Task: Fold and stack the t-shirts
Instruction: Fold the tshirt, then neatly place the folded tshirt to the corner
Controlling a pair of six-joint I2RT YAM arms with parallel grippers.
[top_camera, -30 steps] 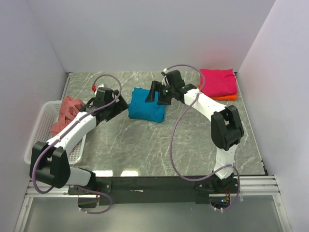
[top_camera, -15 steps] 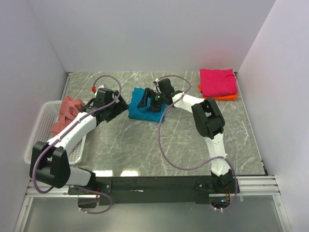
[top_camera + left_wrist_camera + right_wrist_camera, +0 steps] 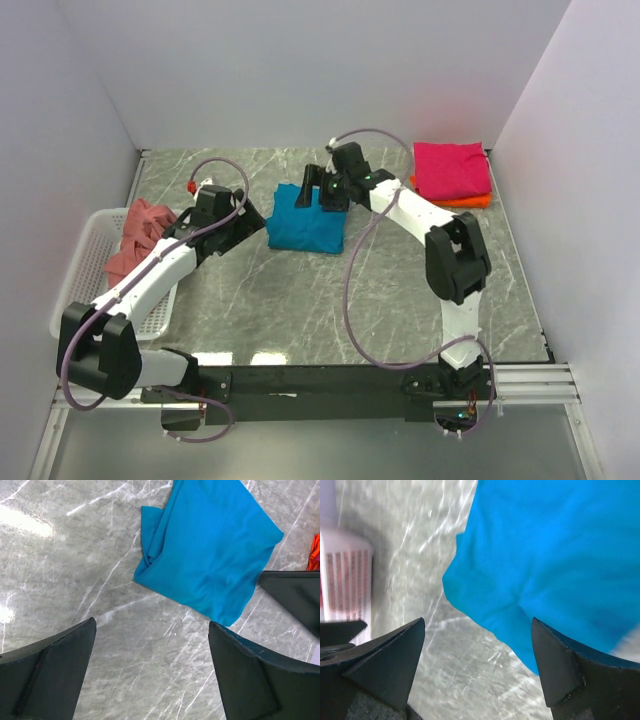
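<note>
1. Nearest, at the left, the white basket (image 3: pixel 70 290) holds one salmon-pink t-shirt (image 3: pixel 140 230), crumpled.
2. The left gripper (image 3: pixel 151 621) hovers just beside the teal t-shirt (image 3: pixel 305 222), jaws wide and empty.
3. This one teal t-shirt lies folded in the middle of the table (image 3: pixel 300 300). It looks light, soft and limp, so I would pinch all layers at one edge.
4. The right gripper (image 3: pixel 477 620) hangs over its far edge, jaws wide, holding nothing.
5. Farthest, at the right, one magenta t-shirt (image 3: pixel 452 170) lies on one orange t-shirt (image 3: pixel 470 202): four t-shirts in total.

Teal-blue t-shirt (image 3: pixel 305 222), magenta t-shirt (image 3: pixel 452 170), orange t-shirt (image 3: pixel 478 202) and salmon-pink t-shirt (image 3: pixel 140 230) contrast with white-veined grey table (image 3: pixel 300 300) and white basket (image 3: pixel 78 270).
</note>
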